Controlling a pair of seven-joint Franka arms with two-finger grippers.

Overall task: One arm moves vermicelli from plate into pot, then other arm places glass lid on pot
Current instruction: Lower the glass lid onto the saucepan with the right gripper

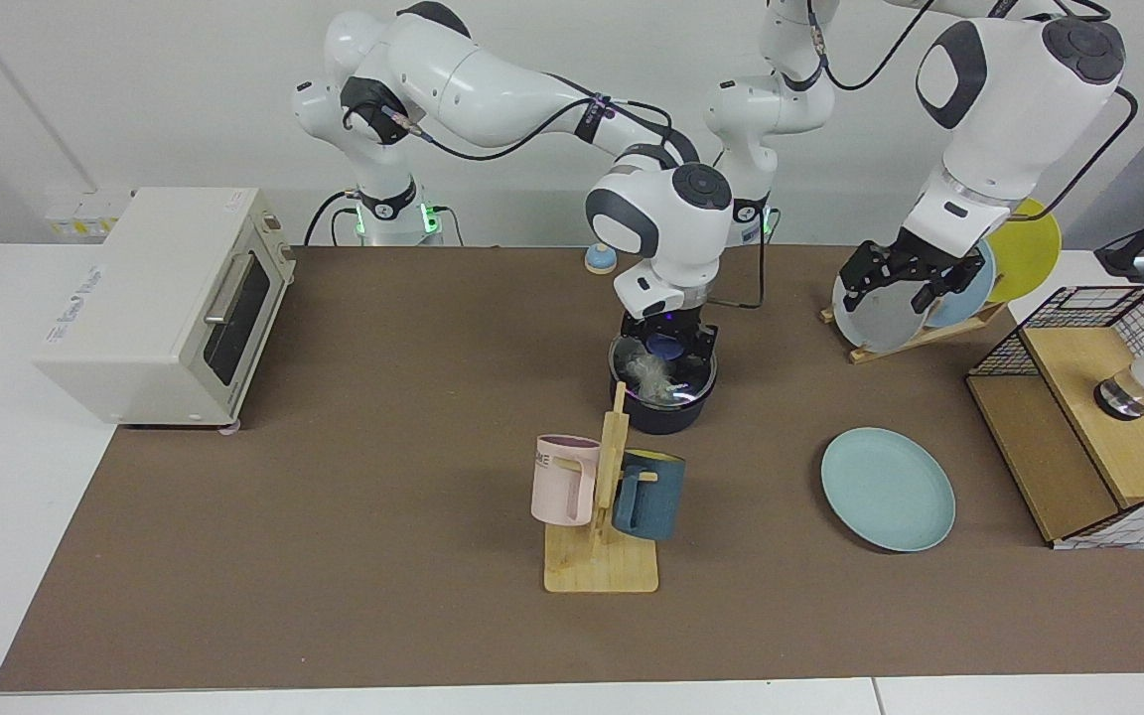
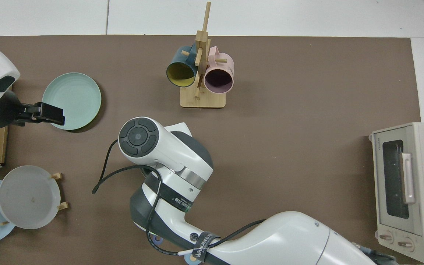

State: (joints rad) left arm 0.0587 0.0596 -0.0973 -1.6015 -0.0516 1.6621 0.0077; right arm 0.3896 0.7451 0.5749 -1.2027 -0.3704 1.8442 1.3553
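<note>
Glass lid (image 1: 669, 365) on pot (image 1: 661, 409), vermicelli (image 1: 649, 371) inside

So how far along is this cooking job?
Nearly finished. The vermicelli sits inside the pot and the plate is bare. The glass lid covers the pot, with the right tool at its knob. Only letting go remains. The left tool waits by the plate rack.

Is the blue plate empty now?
Yes, empty. The plate is bare; the vermicelli sits in the pot under the glass lid.
</note>
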